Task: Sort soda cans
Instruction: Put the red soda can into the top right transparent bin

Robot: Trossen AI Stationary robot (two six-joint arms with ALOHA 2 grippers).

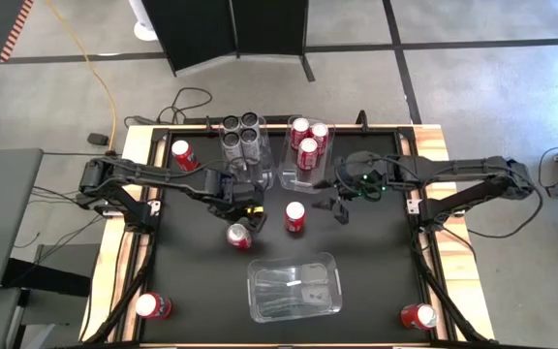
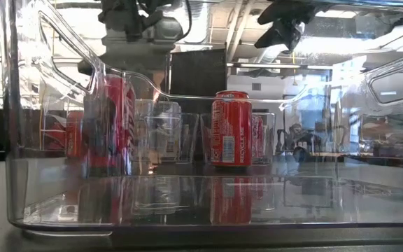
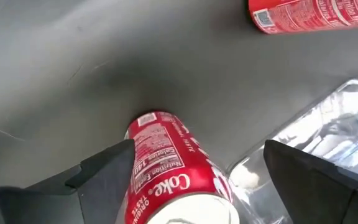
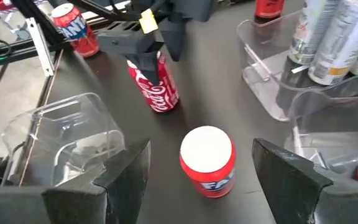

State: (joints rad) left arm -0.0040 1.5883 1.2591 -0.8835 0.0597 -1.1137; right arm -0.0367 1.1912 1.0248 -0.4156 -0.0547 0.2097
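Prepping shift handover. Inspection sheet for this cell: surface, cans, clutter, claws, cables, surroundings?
Surface: black mat, wood edges.
Cans: four silver in left bin; three red in right bin; red cans loose at the centre, far left and both near corners.
Clutter: empty bin.
Claws: left claw open around a Coke can; right claw open beside the centre can.
Cables: yellow cable on the floor.
Surroundings: dark panel.

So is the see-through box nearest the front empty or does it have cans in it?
Empty: the front bin shows only clear plastic from above, no cans inside.
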